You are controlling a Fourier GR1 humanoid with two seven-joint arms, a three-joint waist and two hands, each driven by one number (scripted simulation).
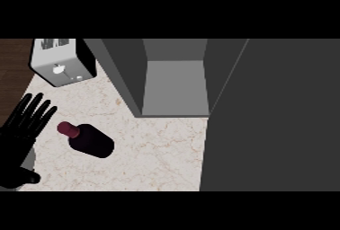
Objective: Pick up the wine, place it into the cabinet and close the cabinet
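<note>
Counter (159, 157) holds wine (91, 140) — cabinet (174, 85) stands open.

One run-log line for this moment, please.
phase: pre-grasp | wine bottle: standing on counter, untouched | cabinet: open | left robot hand: open, resting left of bottle | right robot hand: out of view

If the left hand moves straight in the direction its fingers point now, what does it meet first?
Probably the white toaster at the counter's back. The black left hand is open, its fingers pointing up and slightly right in the head view, passing left of the dark wine bottle. Height is unclear.
</note>
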